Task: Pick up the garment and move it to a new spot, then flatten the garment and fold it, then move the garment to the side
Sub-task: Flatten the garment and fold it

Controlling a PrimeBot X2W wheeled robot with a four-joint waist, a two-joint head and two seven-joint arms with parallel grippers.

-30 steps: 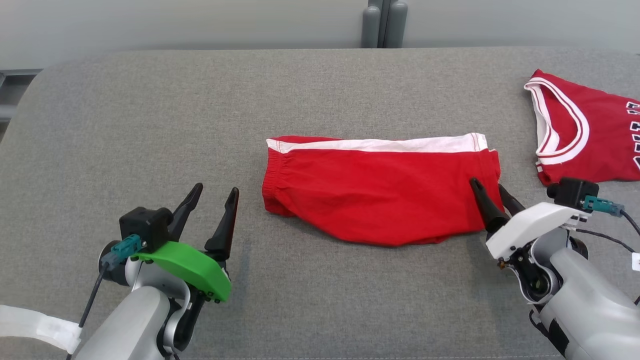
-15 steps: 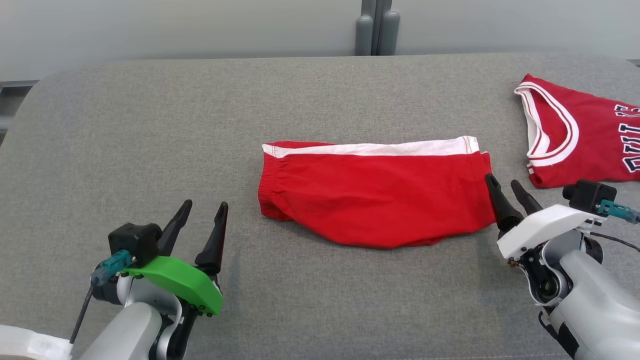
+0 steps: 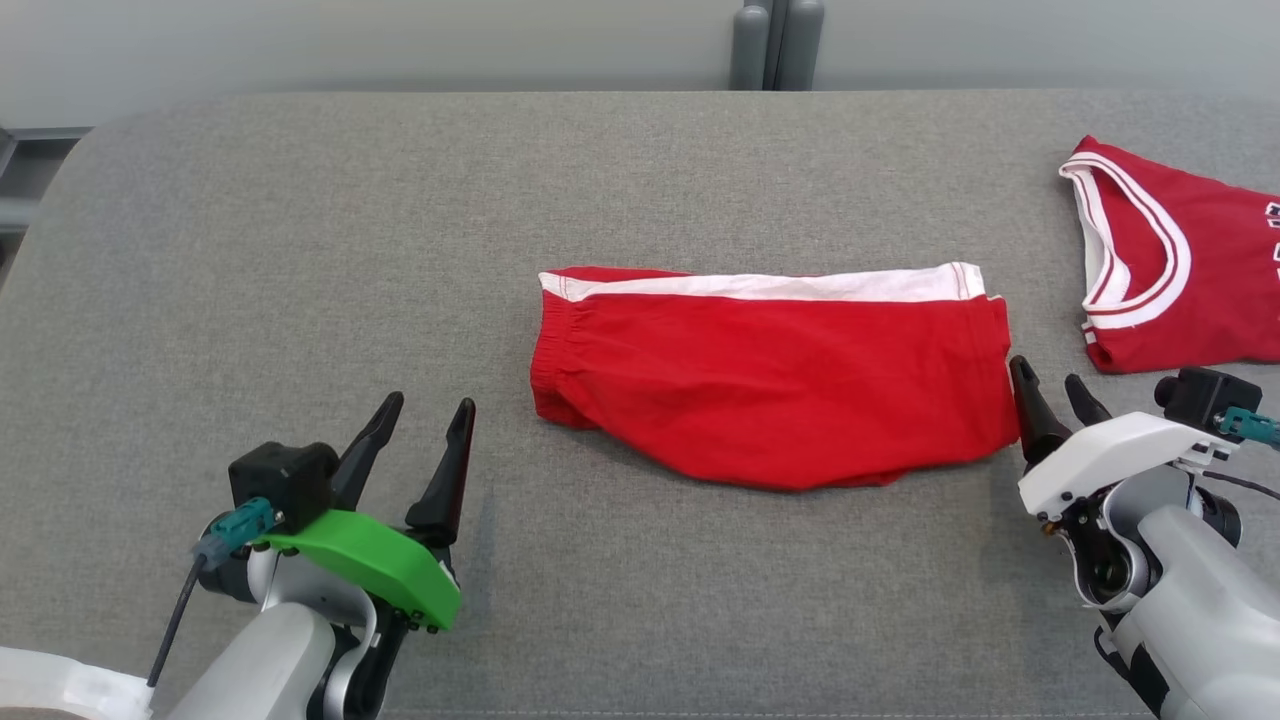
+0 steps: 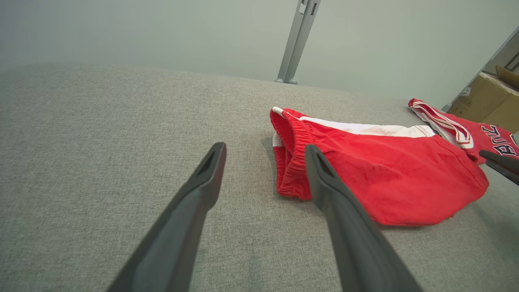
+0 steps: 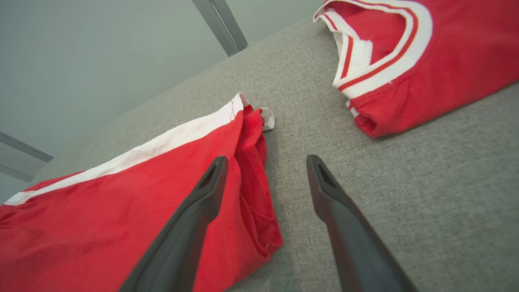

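The garment (image 3: pixel 770 380) is a pair of red shorts with a white side stripe, folded into a long flat band across the middle of the grey table (image 3: pixel 300 250). My right gripper (image 3: pixel 1045 371) stands open just off the shorts' right end, holding nothing. In the right wrist view, the right gripper (image 5: pixel 266 159) has its left finger over the layered red hem (image 5: pixel 255 194) and its right finger over bare table. My left gripper (image 3: pixel 431 403) is open at the lower left, a short way from the elastic waistband (image 4: pixel 290 162). The left gripper (image 4: pixel 264 147) is empty.
A red jersey (image 3: pixel 1180 270) with white and red trim lies at the table's far right, close to my right arm. A grey post (image 3: pixel 775 40) stands behind the table's back edge. A cardboard box (image 4: pixel 482 99) sits beyond the right end.
My right gripper has opened wider and drawn back to the right, off the cloth. The head camera shifted a little. The left arm has held still.
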